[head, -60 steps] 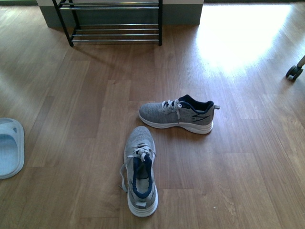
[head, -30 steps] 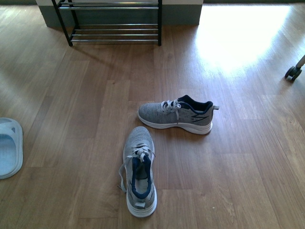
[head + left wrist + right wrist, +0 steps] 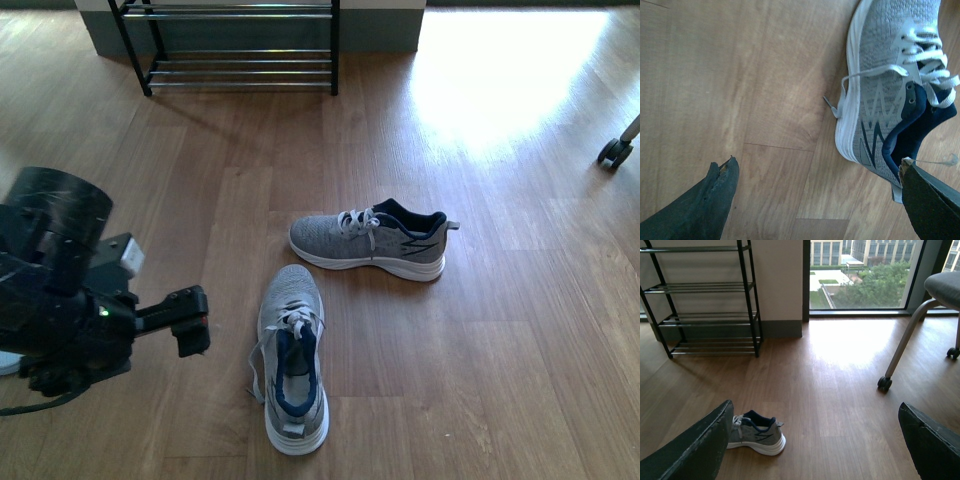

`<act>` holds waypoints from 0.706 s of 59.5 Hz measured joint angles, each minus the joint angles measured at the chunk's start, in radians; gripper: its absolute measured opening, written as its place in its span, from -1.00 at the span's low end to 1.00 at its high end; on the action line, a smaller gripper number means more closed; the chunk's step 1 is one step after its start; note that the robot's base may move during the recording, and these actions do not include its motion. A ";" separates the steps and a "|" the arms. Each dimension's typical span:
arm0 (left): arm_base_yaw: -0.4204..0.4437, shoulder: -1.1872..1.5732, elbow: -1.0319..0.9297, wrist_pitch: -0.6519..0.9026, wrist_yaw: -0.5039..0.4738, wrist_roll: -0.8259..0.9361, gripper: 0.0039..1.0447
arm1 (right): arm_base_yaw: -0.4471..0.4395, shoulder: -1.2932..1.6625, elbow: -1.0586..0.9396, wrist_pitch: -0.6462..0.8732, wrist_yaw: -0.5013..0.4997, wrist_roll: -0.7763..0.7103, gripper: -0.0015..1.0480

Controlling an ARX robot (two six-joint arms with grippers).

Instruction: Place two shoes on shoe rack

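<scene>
1. The left fingers (image 3: pixel 702 210) are spread wide with nothing between them. They hang over bare floor (image 3: pixel 500 330) just beside the near sneaker (image 3: pixel 290 360), on its left side and not touching it.
2. The step in hand appears to be the approach for the first pick, since both sneakers stand on the floor and no shoe shows on the rack. The next move would call for shifting these fingers sideways over the near sneaker, straddling its collar or heel, then lowering and closing firmly enough to lift it.
3. The shoe rack (image 3: pixel 240 72) stands at the floor's far edge against the wall, left of middle. It has a black frame and shiny horizontal bars.
4. The near sneaker sits mid-floor toward the near edge, upright on its white sole, toe toward the rack. It is grey knit with a navy lining. Its white laces are loose, and one end trails onto the boards, which could snag.
5. The far sneaker (image 3: pixel 368 240) stands just beyond and to the right, apart from its mate. It lies crosswise with its toe pointing left.
6. The right fingers (image 3: pixel 695 450) are also wide and empty, held well above the floor and facing the rack.
</scene>
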 joint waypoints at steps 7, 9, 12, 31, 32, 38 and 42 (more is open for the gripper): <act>-0.031 0.130 0.151 -0.063 0.049 0.034 0.83 | 0.000 0.000 0.000 0.000 0.000 0.000 0.82; -0.041 0.166 0.197 -0.079 0.063 0.041 0.83 | 0.000 0.000 0.000 0.000 0.000 0.000 0.82; -0.057 0.211 0.260 -0.107 0.071 0.056 0.83 | 0.000 0.000 0.000 0.000 0.000 0.000 0.82; -0.125 0.378 0.470 -0.195 0.138 0.081 0.83 | 0.000 0.000 0.000 0.000 0.000 0.000 0.82; -0.127 0.384 0.477 -0.197 0.136 0.085 0.83 | 0.000 0.000 0.000 0.000 0.000 0.000 0.82; -0.133 0.407 0.490 -0.187 0.099 0.099 0.83 | 0.000 0.000 0.000 0.000 0.000 0.000 0.82; -0.133 0.428 0.506 -0.187 0.061 0.105 0.82 | 0.000 0.000 0.000 0.000 0.000 0.000 0.82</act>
